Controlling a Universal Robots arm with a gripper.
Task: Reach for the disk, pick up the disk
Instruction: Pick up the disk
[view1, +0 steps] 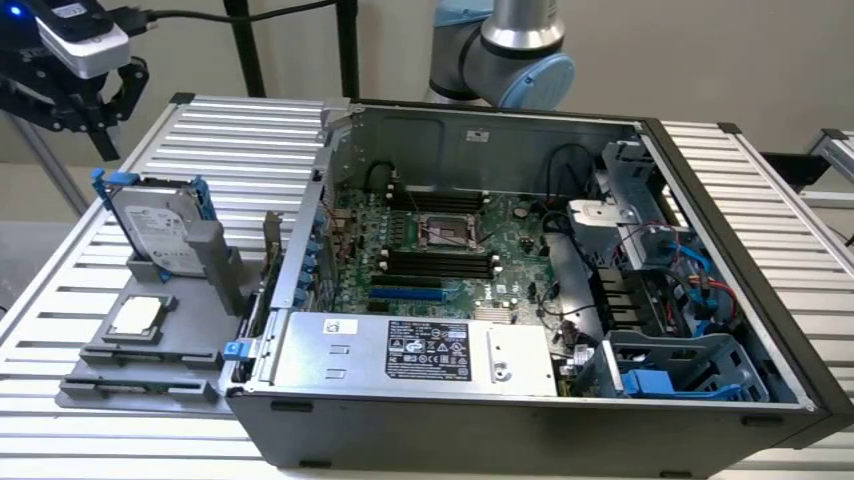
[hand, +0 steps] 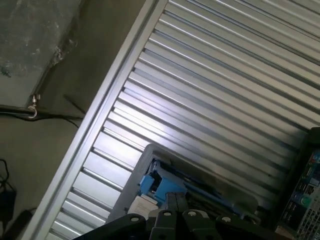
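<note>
The disk (view1: 158, 225) stands on edge in a grey holder (view1: 214, 265) at the exterior view's left, silver-grey with a white label and blue rails. My gripper (view1: 78, 125) hangs above and behind it, toward the table's far left corner. Its black fingers (view1: 118, 110) are shut with nothing between them, and it is well apart from the disk. In the wrist view the disk (hand: 167, 182) appears from above with its blue rail, just beyond the gripper's black linkages (hand: 175, 222).
An open computer case (view1: 694, 170) takes up most of the slatted aluminium table (view1: 227, 125). Inside it lies a large silver box with a black label (view1: 427, 350). A small square silver chip (view1: 138, 317) rests on a grey fixture in front of the disk. The table edge (hand: 90, 125) borders the floor.
</note>
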